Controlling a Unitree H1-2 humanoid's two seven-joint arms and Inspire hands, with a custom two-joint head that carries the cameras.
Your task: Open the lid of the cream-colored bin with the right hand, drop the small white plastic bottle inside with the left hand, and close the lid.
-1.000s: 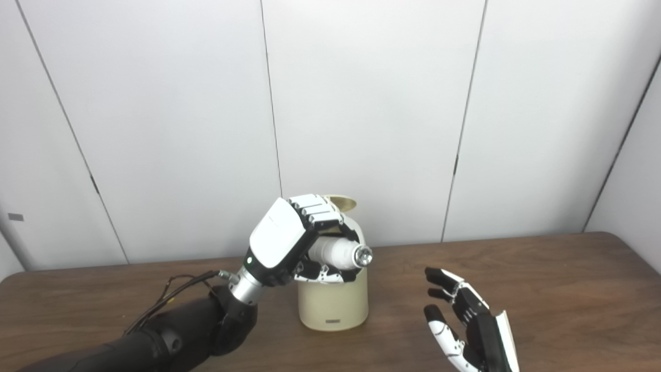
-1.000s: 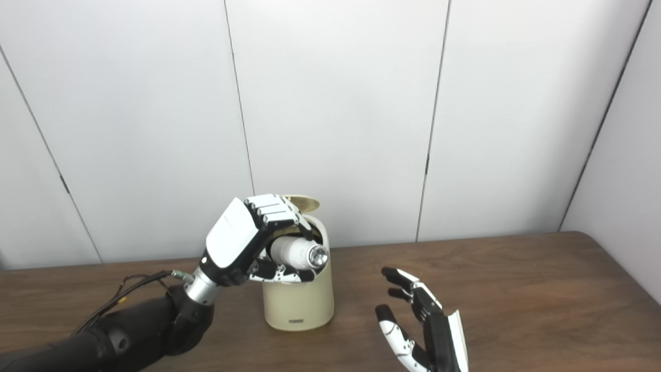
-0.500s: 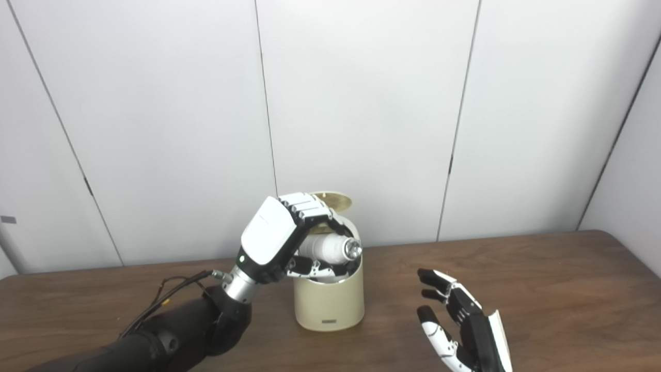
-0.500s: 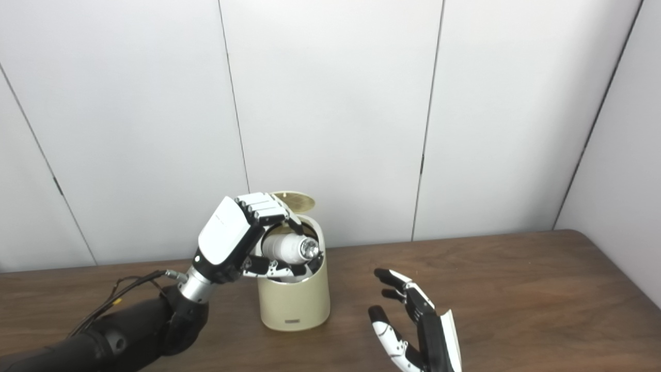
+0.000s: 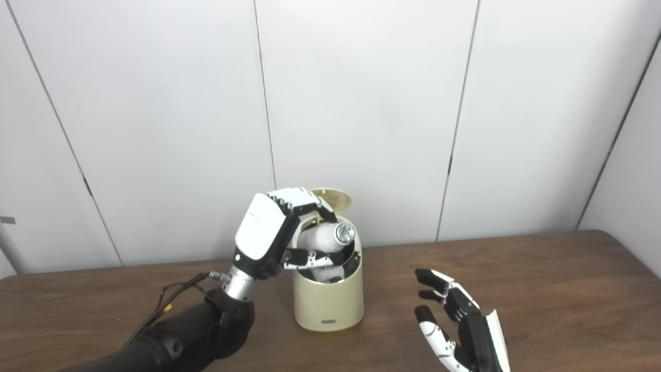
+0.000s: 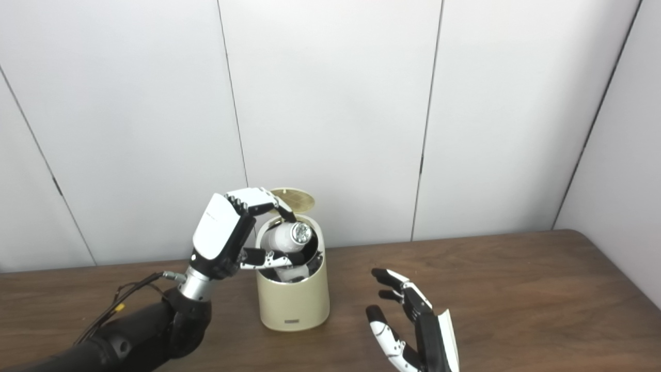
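The cream-colored bin point(image 5: 328, 302) stands mid-table with its round lid point(image 5: 335, 197) tipped up at the back. The small white plastic bottle point(image 5: 325, 237) lies tilted in the bin's mouth, its silvery cap end facing up and toward me and its lower end inside the rim. My left hand point(image 5: 263, 235) hovers over the bin's left rim, open. Its fingers are lifted above the bottle and its thumb is below it. My right hand point(image 5: 454, 320) rests open to the right of the bin, palm toward it, touching nothing.
The brown wooden table point(image 5: 542, 289) runs to a rounded far right corner. White wall panels stand close behind the bin. Loose cables point(image 5: 170, 297) trail from my left wrist over the table's left side.
My left hand moved back and left over the bin's mouth and spread its fingers. The bottle tipped cap-up and sank partly into the bin. The right hand barely moved.
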